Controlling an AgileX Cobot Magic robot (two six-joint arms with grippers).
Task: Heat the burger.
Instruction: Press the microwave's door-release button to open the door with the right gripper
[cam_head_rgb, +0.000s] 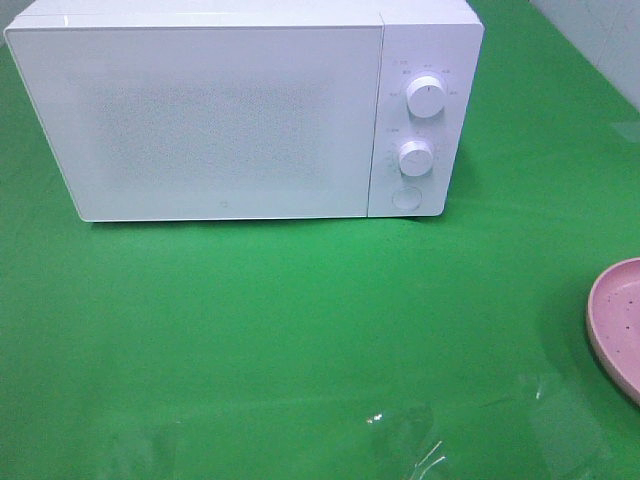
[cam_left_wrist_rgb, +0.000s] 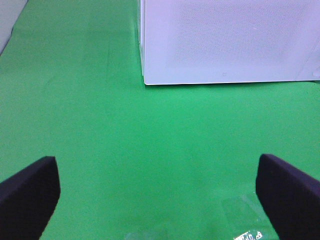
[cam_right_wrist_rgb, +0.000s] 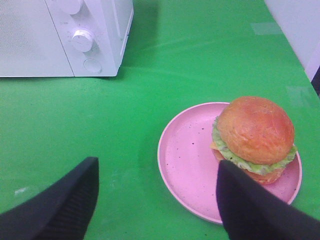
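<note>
The burger (cam_right_wrist_rgb: 255, 135), with a tan-brown bun, green lettuce and a yellow cheese slice, sits on a speckled pink plate (cam_right_wrist_rgb: 187, 160) in the right wrist view. My right gripper (cam_right_wrist_rgb: 157, 197) hangs open above the plate's near edge, apart from the burger, one finger (cam_right_wrist_rgb: 250, 205) in front of the plate. In the exterior high view only the plate's rim (cam_head_rgb: 612, 320) shows at the right edge; the burger is out of that view. The white microwave (cam_head_rgb: 240, 110) stands at the back with its door shut. My left gripper (cam_left_wrist_rgb: 157, 195) is open over bare green cloth in front of the microwave (cam_left_wrist_rgb: 225, 40).
The microwave has two knobs (cam_head_rgb: 426, 97) and a round button (cam_head_rgb: 405, 197) on its right panel. Green cloth (cam_head_rgb: 300, 330) covers the table. A pale wall runs along the right side (cam_right_wrist_rgb: 300, 20). Patches of clear tape lie near the front edge (cam_head_rgb: 420, 450).
</note>
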